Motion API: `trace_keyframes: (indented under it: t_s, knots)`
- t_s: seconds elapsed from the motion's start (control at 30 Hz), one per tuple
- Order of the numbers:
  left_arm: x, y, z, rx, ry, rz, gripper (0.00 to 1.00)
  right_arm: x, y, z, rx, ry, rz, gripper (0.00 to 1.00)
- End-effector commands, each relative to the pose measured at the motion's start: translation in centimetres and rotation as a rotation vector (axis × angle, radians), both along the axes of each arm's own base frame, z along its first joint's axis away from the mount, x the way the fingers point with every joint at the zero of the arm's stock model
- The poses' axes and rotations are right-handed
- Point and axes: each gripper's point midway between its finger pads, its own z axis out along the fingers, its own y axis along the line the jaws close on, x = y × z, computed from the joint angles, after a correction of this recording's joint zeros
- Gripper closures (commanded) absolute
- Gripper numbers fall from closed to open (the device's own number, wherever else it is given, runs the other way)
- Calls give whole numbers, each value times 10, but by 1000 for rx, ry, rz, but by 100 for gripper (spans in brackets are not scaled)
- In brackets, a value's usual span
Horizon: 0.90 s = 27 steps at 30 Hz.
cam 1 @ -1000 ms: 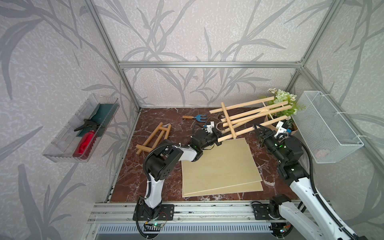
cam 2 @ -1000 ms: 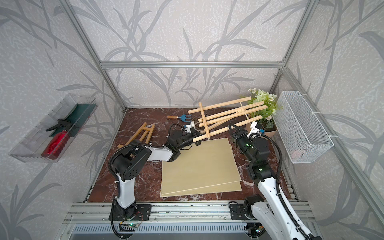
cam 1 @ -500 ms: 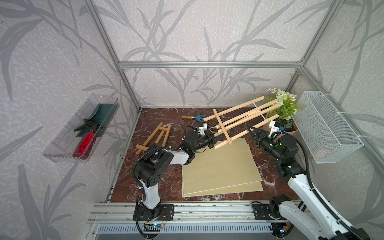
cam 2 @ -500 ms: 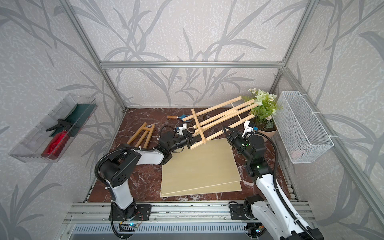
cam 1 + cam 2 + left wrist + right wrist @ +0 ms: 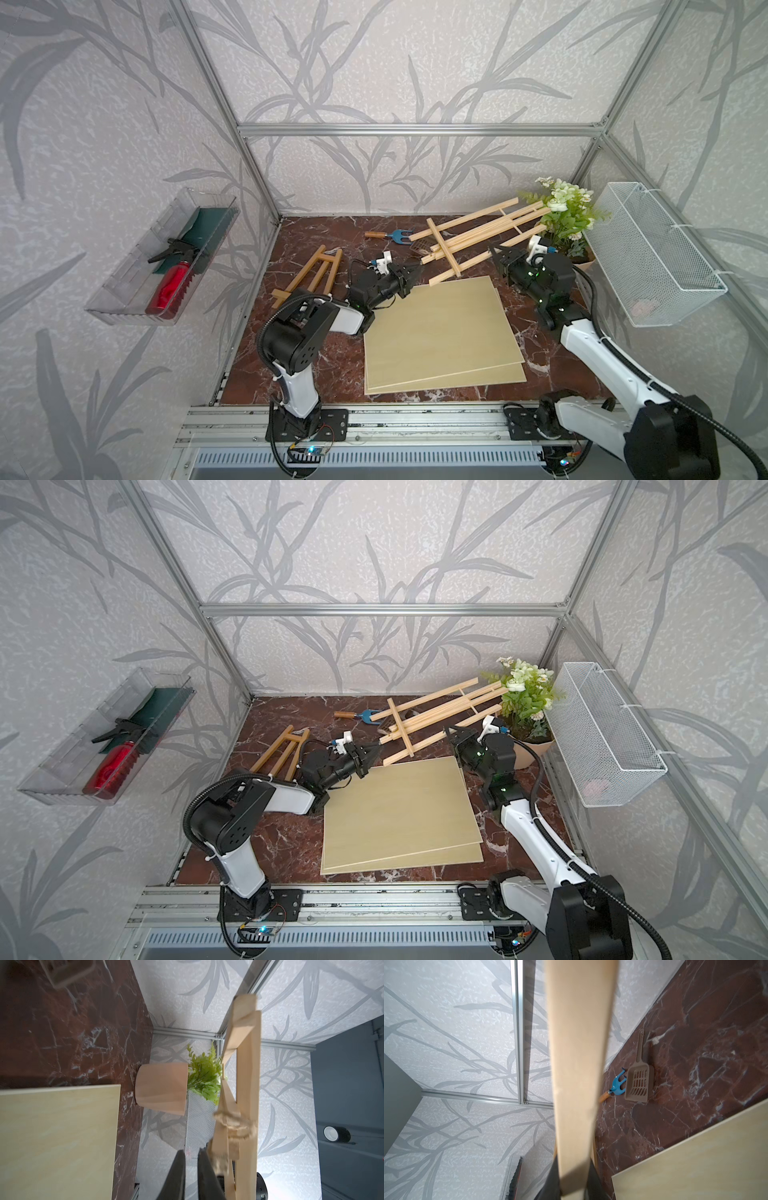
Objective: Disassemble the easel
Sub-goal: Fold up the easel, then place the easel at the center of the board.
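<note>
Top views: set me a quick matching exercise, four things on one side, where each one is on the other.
1 large easel
2 small easel
3 red spray bottle
4 potted plant

A in the clear wall bin
B back corner beside the wire basket
C flat on the table
D tilted, a leg in the right gripper

Pairs: 1-D, 2-C, 3-A, 4-B

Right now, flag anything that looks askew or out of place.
The easel is off its feet, slanting with one end up by the potted plant and a bar clamped in the right gripper. The left gripper sits by its lower end, jaws slightly apart, gripping nothing.
</note>
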Motion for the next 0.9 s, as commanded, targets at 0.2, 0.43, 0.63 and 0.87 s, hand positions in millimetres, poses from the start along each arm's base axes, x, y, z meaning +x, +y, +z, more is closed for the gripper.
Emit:
trace_keyframes:
  t_s: [0.2,0.43,0.63,0.87]
  knots:
    - [-11,39,-1,-38,-7,48,75,45,-11,14,-50,-61,-90,100]
    - [-34,51,-7,4,-17,41,74,76,-5,-19,-159,-5,-75,100]
    - [-53,56,-23,93,-6,18,73,96,-2,-52,-234,36,-52,100]
    - [-67,55,-21,186,-40,-24,73,106,-9,-46,-256,23,-36,100]
